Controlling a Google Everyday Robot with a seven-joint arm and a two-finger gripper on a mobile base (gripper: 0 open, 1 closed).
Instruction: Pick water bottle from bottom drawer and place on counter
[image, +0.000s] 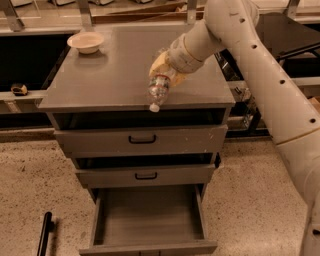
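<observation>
My gripper (162, 67) is opening around the water bottle (157, 90), a small clear crinkled bottle held cap down. The white cap hangs over the counter's front edge. The counter (110, 75) is the flat grey top of the three-drawer cabinet. The gripper is above its front middle part. The bottom drawer (148, 215) is pulled out below, with a bare flat grey inside.
A cream bowl (85, 42) stands on the counter's back left corner. The two upper drawers (142, 140) with black handles are slightly ajar. A black bar (45, 232) lies on the speckled floor at left. A black tray on a stand (285, 30) is at the right.
</observation>
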